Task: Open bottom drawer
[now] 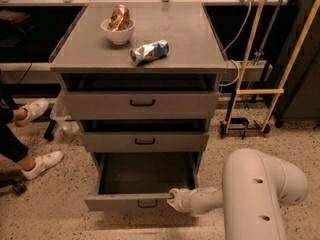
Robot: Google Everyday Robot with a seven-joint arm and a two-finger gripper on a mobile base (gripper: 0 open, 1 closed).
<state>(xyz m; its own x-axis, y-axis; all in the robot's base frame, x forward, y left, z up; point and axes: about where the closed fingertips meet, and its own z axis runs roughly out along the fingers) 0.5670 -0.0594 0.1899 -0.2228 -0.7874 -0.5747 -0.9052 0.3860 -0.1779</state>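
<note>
The bottom drawer (127, 202) of the grey cabinet stands pulled out, showing a dark, bare interior. Its small black loop handle (147, 203) sits at the centre of the low front panel. My gripper (173, 199) is at the top edge of that panel, just right of the handle, at the end of my white arm (250, 194), which reaches in from the lower right. The handle itself is free of the gripper.
Above are the middle drawer (145, 141) and the top drawer (142, 103), both partly open. The cabinet top holds a white bowl (118, 30) with food and a crushed can (149, 51). A person's white shoes (42, 163) stand at the left, a yellow-framed cart (252, 91) at the right.
</note>
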